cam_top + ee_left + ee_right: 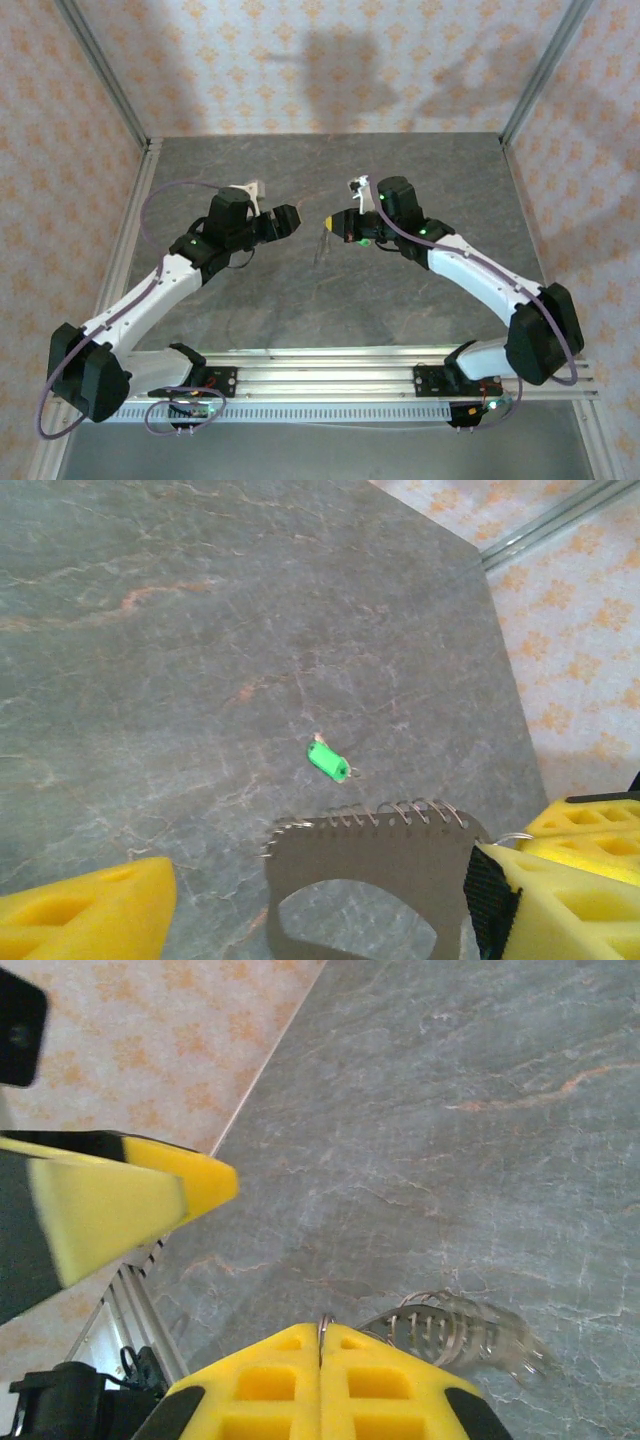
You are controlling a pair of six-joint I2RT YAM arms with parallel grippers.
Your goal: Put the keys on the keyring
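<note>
My right gripper [333, 222] [321, 1332] is shut on a thin wire ring, the keyring [322, 1322], held above the table. Beside it hang the keys [400, 855] [450, 1325], which look like a flat grey metal piece with an oval cut-out and a row of small wire loops along its top edge. My left gripper [285, 222] [320, 880] is open, with that grey piece beyond its fingertips. Its left finger [85, 910] stands well clear of the piece, and its right finger [545, 900] is also clear of it. The right gripper's fingers [590, 820] sit just beyond.
A small green tag [328, 759] with a tiny ring lies on the grey marbled table [330, 300] below the grippers. Patterned walls and metal posts [110, 75] close the back and sides. A slotted rail [330, 380] runs along the near edge.
</note>
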